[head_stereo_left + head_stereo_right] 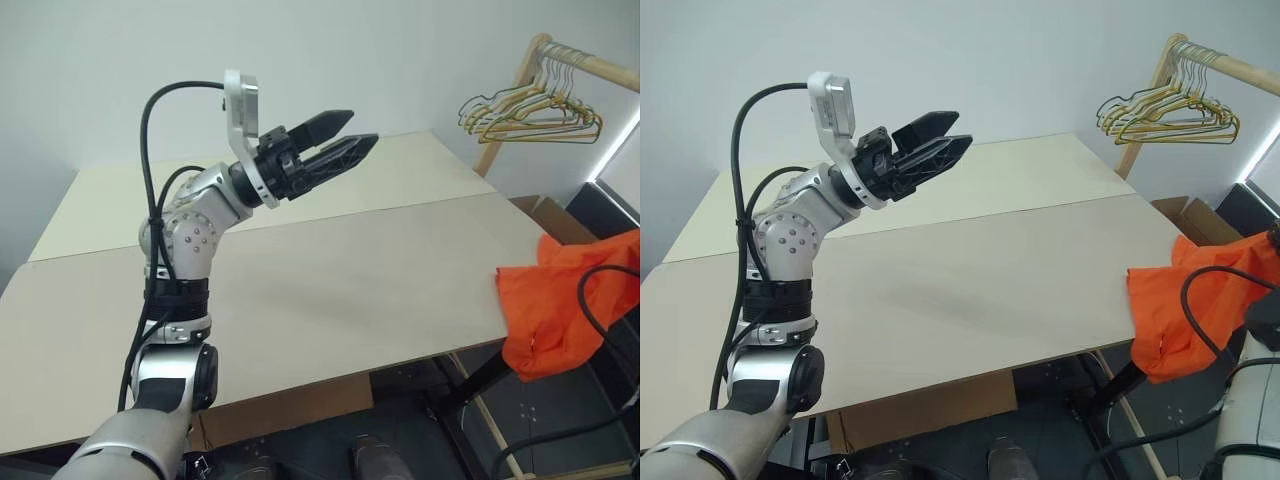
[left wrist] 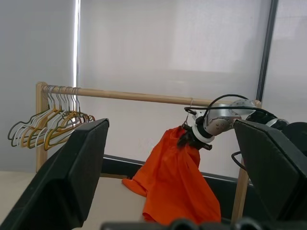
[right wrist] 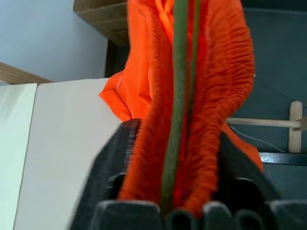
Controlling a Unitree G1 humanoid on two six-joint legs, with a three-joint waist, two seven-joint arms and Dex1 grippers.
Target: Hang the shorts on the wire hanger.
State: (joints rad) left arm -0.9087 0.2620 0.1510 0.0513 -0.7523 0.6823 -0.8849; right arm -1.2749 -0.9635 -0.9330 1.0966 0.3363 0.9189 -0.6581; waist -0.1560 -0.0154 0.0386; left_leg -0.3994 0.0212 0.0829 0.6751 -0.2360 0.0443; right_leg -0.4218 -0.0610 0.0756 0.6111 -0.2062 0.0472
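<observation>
**A:** Two grippers to check. What is the left gripper point(image 1: 362, 128) doing?

**B:** I see it up in the air over the worktop point(image 1: 350, 280), pointing to the right and a bit up. It is spread wide and there is nothing in it. It touches nothing.

**A:** Where are the shorts point(image 1: 550, 310)?

**B:** They are far off to my right, past the right end of the worktop. They hang down in a loose orange bunch. The low part comes down by the worktop's corner. I cannot tell if it rests there.

**A:** And the right gripper point(image 2: 191, 140)?

**B:** It is at the very top of the shorts, just under the long wooden rack point(image 2: 134, 96). From its own camera I see the puffy waistband bunched up right in front of it. The wire hanger point(image 3: 178, 96) is a thin green line running up the middle of that bunch, with orange cloth on both sides.

**A:** Is it holding on or letting go?

**B:** I cannot tell.

**A:** Anything else on the rack?

**B:** Yes, a bunch of yellow and pale hangers point(image 1: 530, 115) at the other end, well apart from the shorts.
</observation>
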